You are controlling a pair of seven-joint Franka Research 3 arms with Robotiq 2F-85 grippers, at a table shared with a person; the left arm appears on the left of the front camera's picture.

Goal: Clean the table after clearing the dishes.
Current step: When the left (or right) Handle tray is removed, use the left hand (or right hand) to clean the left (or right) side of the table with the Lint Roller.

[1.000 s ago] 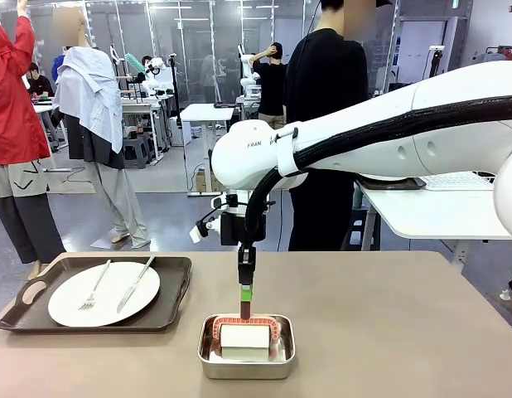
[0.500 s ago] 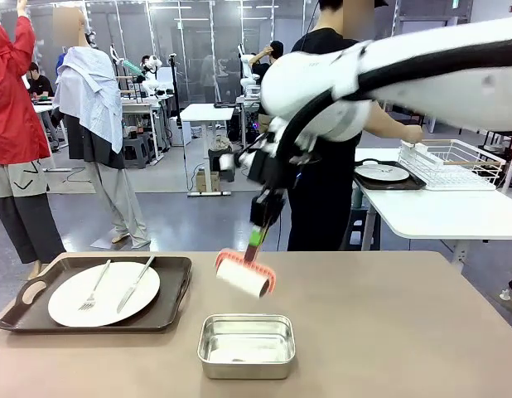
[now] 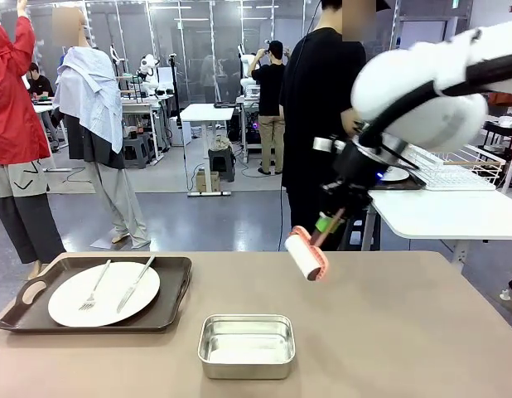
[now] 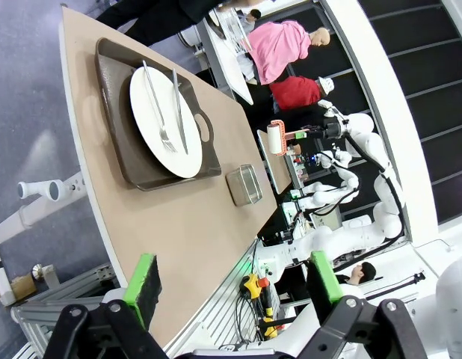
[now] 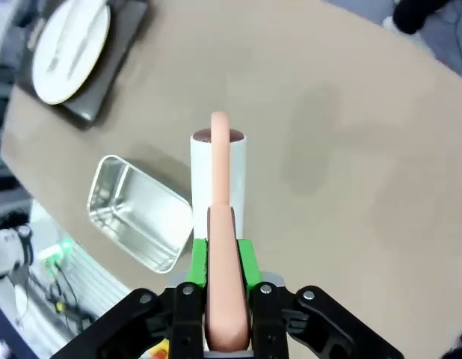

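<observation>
My right gripper [image 3: 326, 224] is shut on the pink handle of a white cleaning roller [image 3: 306, 254], which hangs tilted in the air over the far middle of the beige table [image 3: 388, 332]. In the right wrist view the roller [image 5: 238, 172] points out from my right gripper [image 5: 221, 258] above bare tabletop [image 5: 328, 149]. The dishes, a white plate [image 3: 103, 294] with fork and knife on a dark brown tray [image 3: 177, 290], lie at the table's left. My left gripper [image 4: 235, 275] is open and holds nothing, well off the table's edge, looking at the plate [image 4: 164, 123].
A small steel pan [image 3: 246, 344] stands at the near middle, empty. A person in black [image 3: 322, 124] stands behind the far edge. A white side table [image 3: 438, 211] with a wire rack is at the back right. The table's right half is bare.
My right arm lifted the roller out of the steel pan and swung it up and to the right. The pan is now empty. The tray and plate have not moved.
</observation>
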